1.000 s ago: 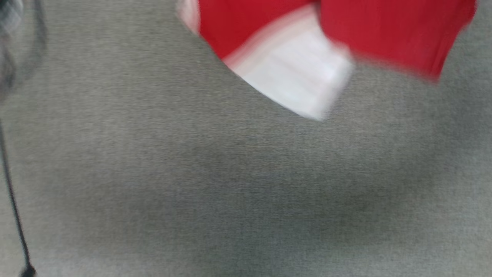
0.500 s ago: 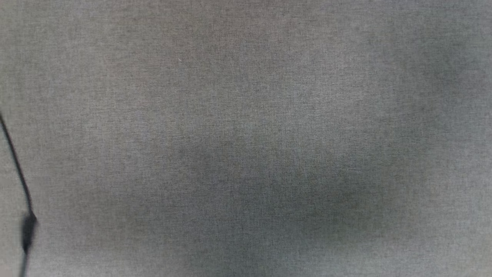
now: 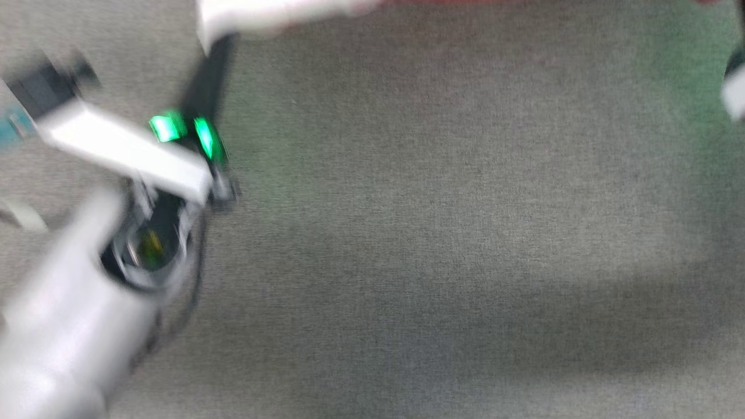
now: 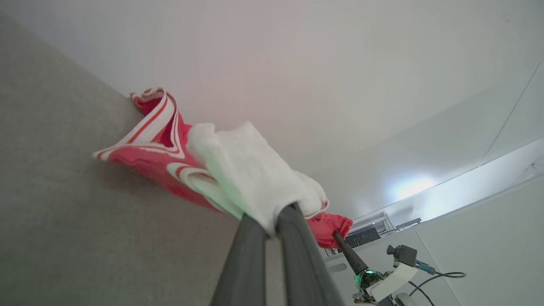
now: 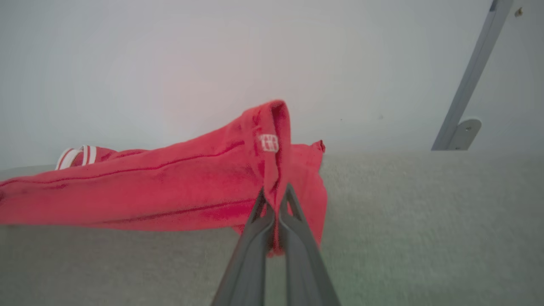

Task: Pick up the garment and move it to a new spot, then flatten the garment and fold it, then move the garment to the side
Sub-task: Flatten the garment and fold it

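The garment is a red jersey with white parts and striped trim, stretched low over the grey surface between both grippers. My left gripper is shut on a white part of it. In the blurred head view the left gripper reaches up to the garment's white cloth at the top edge. My right gripper is shut on a red edge of the garment, near a small white label. The left wrist view shows the right gripper pinching the far red corner.
A grey fabric-covered surface spreads under everything. A pale wall stands behind the surface, with a metal bracket on it at the right. My left forearm crosses the lower left of the head view.
My arms and the garment have moved: one second ago the garment lay at the top of the head view, then bare grey surface showed. Now my left arm and a strip of the garment are in it.
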Robot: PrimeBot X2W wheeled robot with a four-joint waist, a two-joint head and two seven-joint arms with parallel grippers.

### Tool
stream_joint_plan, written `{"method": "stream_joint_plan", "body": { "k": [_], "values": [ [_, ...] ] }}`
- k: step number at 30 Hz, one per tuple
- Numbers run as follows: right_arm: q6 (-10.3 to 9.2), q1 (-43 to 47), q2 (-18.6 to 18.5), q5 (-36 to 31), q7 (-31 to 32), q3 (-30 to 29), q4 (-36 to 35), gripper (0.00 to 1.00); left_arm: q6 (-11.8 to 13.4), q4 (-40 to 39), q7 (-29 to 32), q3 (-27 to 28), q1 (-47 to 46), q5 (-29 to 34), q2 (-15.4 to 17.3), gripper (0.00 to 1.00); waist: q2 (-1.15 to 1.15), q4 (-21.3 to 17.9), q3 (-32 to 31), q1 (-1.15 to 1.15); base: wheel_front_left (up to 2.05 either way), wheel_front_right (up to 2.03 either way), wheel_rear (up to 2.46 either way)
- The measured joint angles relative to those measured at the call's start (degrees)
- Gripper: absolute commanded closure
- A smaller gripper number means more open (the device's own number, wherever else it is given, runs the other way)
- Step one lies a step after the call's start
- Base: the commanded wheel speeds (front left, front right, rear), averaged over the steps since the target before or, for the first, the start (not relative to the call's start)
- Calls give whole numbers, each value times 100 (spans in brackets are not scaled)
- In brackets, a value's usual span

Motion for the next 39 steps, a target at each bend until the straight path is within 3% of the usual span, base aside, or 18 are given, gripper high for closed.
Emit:
{"method": "stream_joint_plan", "body": {
  "k": [6, 14, 24, 29, 39],
  "values": [
    [0, 1717, -449, 298, 24, -141, -916, 100, 0, -691, -100, 135, 1555, 153, -21, 100, 0, 137, -361, 0, 0, 0, 0],
    [0, 3523, -648, 261, 366, -690, -2095, 100, 0, -1326, -116, -82, 3028, 662, 353, 100, 0, 246, -806, 0, 0, 0, 0],
    [0, 5345, -153, -42, 933, -1851, -3424, 100, 0, -2049, -119, 192, 4502, 1115, 587, 100, 0, 184, -922, 0, 0, 0, 0],
    [0, 5567, 194, -163, 1216, -2213, -3863, 100, 0, -2183, -107, 114, 4376, 1299, 719, 100, 0, 125, -901, 0, 0, 0, 0],
    [-1, 4604, 500, -342, 1514, -2142, -3559, 100, 0, -1486, 604, 81, 2140, 1238, 658, 100, 0, -91, -772, 0, 0, 0, 0]
  ]
}}
